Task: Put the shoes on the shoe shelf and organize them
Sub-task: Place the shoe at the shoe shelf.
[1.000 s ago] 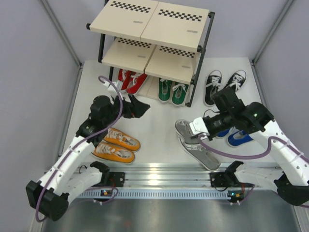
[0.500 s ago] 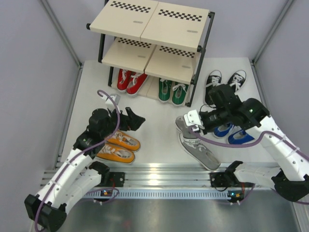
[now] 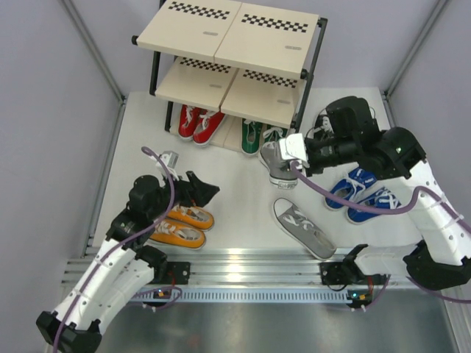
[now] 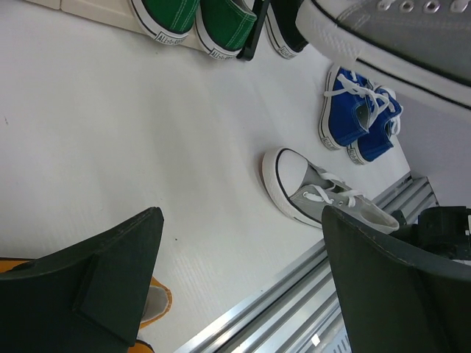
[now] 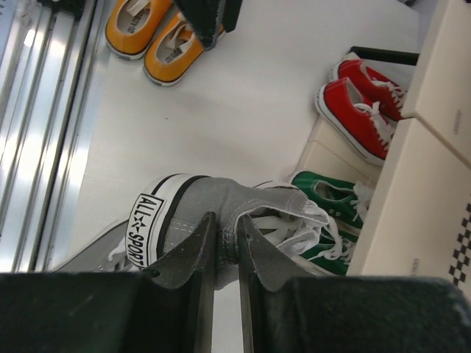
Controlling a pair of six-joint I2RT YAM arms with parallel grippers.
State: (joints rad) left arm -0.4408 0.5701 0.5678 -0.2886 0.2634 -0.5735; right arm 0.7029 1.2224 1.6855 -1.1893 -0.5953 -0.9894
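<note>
**Operator:** Report the jaws, both arms.

**Technician:** Right jaws: closed tight on the heel collar of one grey shoe (image 3: 277, 159), with the fabric pinched between the fingers (image 5: 193, 254). That shoe is off the table (image 3: 235, 187), sole outward, just in front of the right half of the shoe shelf (image 3: 221, 31). Left jaws: spread wide with nothing between them, hanging over the table just beside the orange pair (image 3: 179, 225).

**Operator:** What is on the shelf?

**Technician:** The bottom tier carries the red pair (image 3: 199, 123) on the left and the green pair (image 3: 263, 137) on the right, heels pointing out.

**Operator:** And the other shoes?

**Technician:** They are on the table. The second grey shoe (image 3: 302, 227) lies near the front rail. The blue pair (image 3: 362, 195) sits to its right, below the right arm.

**Operator:** What is hidden or unclear?

**Technician:**
- A small part of the middle tier is covered by the top tier, and the toes of the red and green pairs run under the middle tier.
- The right arm hides nearly all of the black pair in the top view. The left wrist view shows only one black heel (image 4: 282, 31), next to the shelf post.
- The left wrist view cuts the held grey shoe off at its edge.
- The heel patch in the right wrist view is only partly readable.
</note>
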